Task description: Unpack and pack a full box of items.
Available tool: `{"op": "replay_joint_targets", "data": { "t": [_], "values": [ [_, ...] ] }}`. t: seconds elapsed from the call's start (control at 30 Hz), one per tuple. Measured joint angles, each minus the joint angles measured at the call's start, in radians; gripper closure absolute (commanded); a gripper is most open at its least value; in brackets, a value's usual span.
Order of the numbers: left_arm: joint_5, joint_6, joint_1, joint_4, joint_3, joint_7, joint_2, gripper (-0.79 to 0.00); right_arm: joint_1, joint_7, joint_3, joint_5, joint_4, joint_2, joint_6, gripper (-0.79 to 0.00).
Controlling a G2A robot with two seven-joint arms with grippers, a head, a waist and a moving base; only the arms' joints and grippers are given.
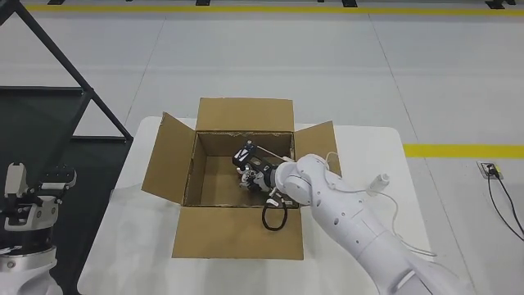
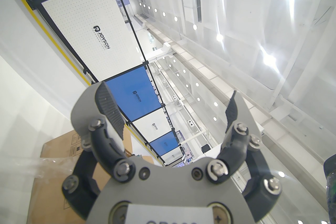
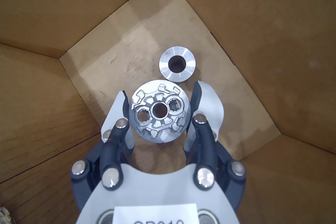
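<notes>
An open cardboard box [image 1: 244, 115] stands on the white table [image 1: 364, 143]. My right gripper [image 1: 250, 174] is down inside it, near the middle. In the right wrist view the right gripper [image 3: 160, 94] is partly open around a round toothed metal disc [image 3: 159, 111], one finger on each side. A smaller metal ring [image 3: 177, 66] with a centre hole lies flat on the box floor [image 3: 115, 51] just beyond the disc, not touching it. My left gripper [image 2: 168, 101] is open and holds nothing; it points up at the ceiling, off the table's left side [image 1: 33, 190].
A small white object [image 1: 379, 182] lies on the table right of the box. The box's four flaps are folded outward; the front flap [image 1: 237, 233] covers the table's near part. The same cardboard box [image 2: 50, 156], with clear film on it, shows in the left wrist view.
</notes>
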Motion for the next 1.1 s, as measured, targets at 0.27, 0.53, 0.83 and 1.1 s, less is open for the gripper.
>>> {"op": "replay_joint_targets", "data": {
  "t": [0.27,0.53,0.83,1.1],
  "values": [
    [0.000,0.000,0.000,0.000,0.000,0.000,0.000,-0.785,-0.025,-0.005,0.024,-0.028,-0.045,0.010,0.006,-0.785],
    [0.000,0.000,0.000,0.000,0.000,0.000,0.000,-0.785,-0.094,-0.027,0.093,-0.107,-0.245,0.054,0.018,-0.785],
    [0.000,0.000,0.000,0.000,0.000,0.000,0.000,-0.785,-0.352,0.019,0.302,-0.283,-0.765,0.157,0.059,-0.785],
    [0.000,0.000,0.000,0.000,0.000,0.000,0.000,-0.785,-0.654,-0.083,0.551,-0.471,-1.180,0.221,0.134,-0.785]
  ]
}}
